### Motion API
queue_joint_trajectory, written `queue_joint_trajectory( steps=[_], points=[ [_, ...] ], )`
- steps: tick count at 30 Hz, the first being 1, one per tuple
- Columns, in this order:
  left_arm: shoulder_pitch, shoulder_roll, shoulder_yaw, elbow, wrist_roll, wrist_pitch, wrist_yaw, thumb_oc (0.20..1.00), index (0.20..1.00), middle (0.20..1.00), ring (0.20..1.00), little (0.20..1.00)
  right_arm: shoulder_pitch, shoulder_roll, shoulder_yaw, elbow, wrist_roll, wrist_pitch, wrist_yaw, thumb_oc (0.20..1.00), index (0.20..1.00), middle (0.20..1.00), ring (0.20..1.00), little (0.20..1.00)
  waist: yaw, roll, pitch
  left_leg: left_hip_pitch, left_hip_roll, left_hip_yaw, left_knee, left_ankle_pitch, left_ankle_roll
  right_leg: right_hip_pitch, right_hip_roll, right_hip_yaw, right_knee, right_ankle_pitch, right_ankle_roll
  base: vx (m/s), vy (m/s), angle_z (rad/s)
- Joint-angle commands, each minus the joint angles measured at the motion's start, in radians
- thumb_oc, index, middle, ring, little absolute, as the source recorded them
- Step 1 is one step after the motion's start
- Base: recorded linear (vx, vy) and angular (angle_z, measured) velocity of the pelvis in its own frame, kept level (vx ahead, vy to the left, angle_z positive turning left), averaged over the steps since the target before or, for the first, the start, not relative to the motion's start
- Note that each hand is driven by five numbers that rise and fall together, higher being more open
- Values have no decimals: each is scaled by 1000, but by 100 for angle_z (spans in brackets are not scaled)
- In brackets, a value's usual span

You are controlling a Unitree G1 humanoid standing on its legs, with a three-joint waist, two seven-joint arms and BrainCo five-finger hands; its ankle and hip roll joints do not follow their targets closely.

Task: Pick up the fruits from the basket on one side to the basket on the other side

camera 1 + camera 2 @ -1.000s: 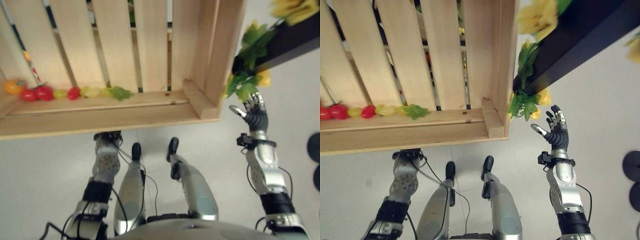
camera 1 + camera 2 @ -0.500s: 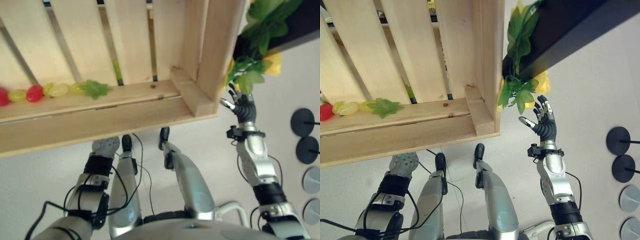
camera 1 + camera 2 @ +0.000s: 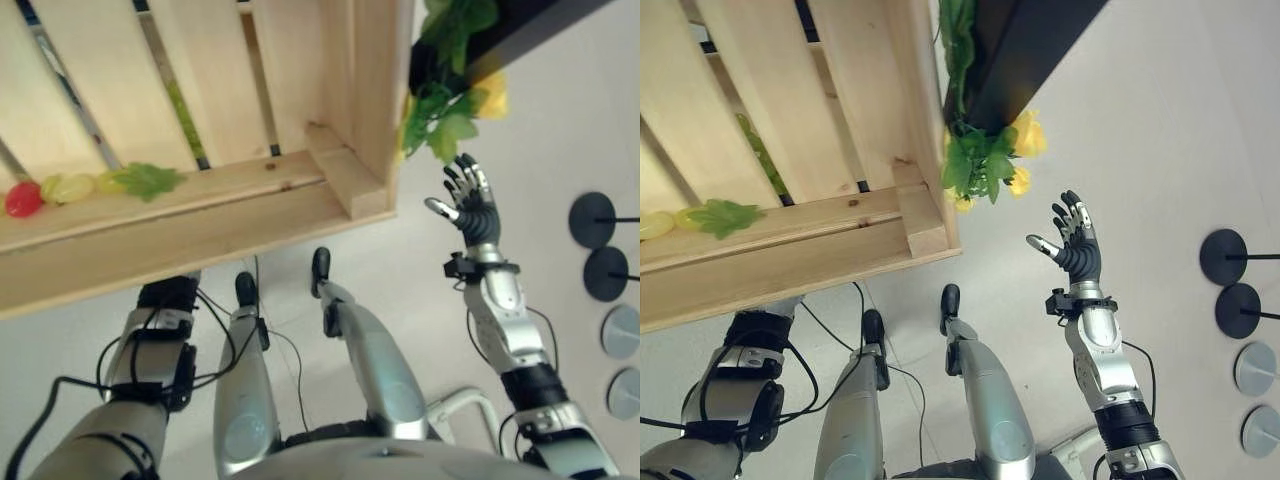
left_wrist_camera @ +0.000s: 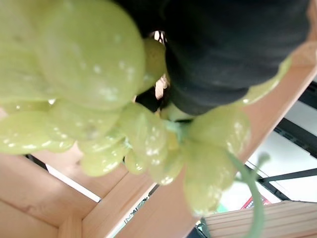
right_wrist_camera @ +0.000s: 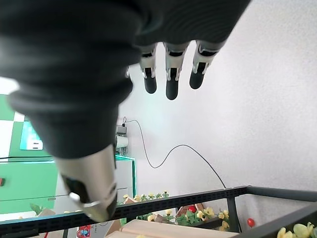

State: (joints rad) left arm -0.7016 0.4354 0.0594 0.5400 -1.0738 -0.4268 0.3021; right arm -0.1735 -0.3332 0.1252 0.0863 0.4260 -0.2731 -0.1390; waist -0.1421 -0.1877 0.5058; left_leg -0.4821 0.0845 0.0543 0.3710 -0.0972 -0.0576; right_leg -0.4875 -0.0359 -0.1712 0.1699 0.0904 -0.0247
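My head camera has swung over the last second, so the crate (image 3: 230,130) has slid leftward in view while the discs (image 3: 592,218) on the floor have come into sight; the crate itself has not moved, I judge. My right hand (image 3: 472,203) was tucked close under the flowers (image 3: 440,110) beside the crate's corner half a second ago; now it stands a little clear of them, fingers spread and holding nothing. My left arm runs under the crate's front rail (image 3: 180,235), and from the head I cannot see that hand. Its wrist view shows a bunch of green grapes (image 4: 124,124) pressed right against the dark cover, inside the crate's wooden walls, but I cannot tell whether the fingers are closed on it. That suggests the bunch is already being carried, not confirmed. A red fruit (image 3: 24,197), yellow ones (image 3: 66,186) and a leaf (image 3: 146,179) lie along the rail. Open floor lies right of the crate; the rail and corner post hem in the left arm.
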Motion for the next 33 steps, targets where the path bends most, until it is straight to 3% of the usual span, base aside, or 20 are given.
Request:
queue_joint_trajectory(
  steps=[1, 24, 32, 33],
  points=[
    [-47, 67, 15, -14, 64, -74, -11, 1000, 1000, 1000, 1000, 1000, -7, -23, -8, -72, 24, -74, 5, 1000, 1000, 1000, 1000, 1000, 20, -42, -32, 72, 5, 32, -62, 11, 9, 53, -62, 6, 94, -93, 166, 0, 0, 0],
    [-52, 82, 26, 2, 193, -73, 102, 1000, 1000, 1000, 1000, 1000, 10, -26, -21, -81, 17, -74, 3, 1000, 1000, 1000, 1000, 1000, 17, -53, -21, 90, 4, 45, -80, 19, 11, 70, -53, 23, 62, -69, 169, 0, -1, -3],
    [7, 24, 30, -80, 206, -84, 89, 1000, 1000, 1000, 1000, 1000, 16, -27, -34, -84, 11, -68, 2, 1000, 1000, 1000, 1000, 1000, 25, -43, -13, 94, -4, 39, -87, 22, 13, 77, -62, 19, 61, -70, 166, 0, 0, 0],
    [61, -20, 24, -144, 217, -86, 76, 1000, 1000, 1000, 1000, 1000, 22, -27, -42, -88, 3, -67, 0, 1000, 1000, 1000, 1000, 1000, 31, -36, -11, 96, -6, 37, -89, 24, 14, 79, -66, 16, 59, -69, 164, 0, 0, 0]
  ],
)
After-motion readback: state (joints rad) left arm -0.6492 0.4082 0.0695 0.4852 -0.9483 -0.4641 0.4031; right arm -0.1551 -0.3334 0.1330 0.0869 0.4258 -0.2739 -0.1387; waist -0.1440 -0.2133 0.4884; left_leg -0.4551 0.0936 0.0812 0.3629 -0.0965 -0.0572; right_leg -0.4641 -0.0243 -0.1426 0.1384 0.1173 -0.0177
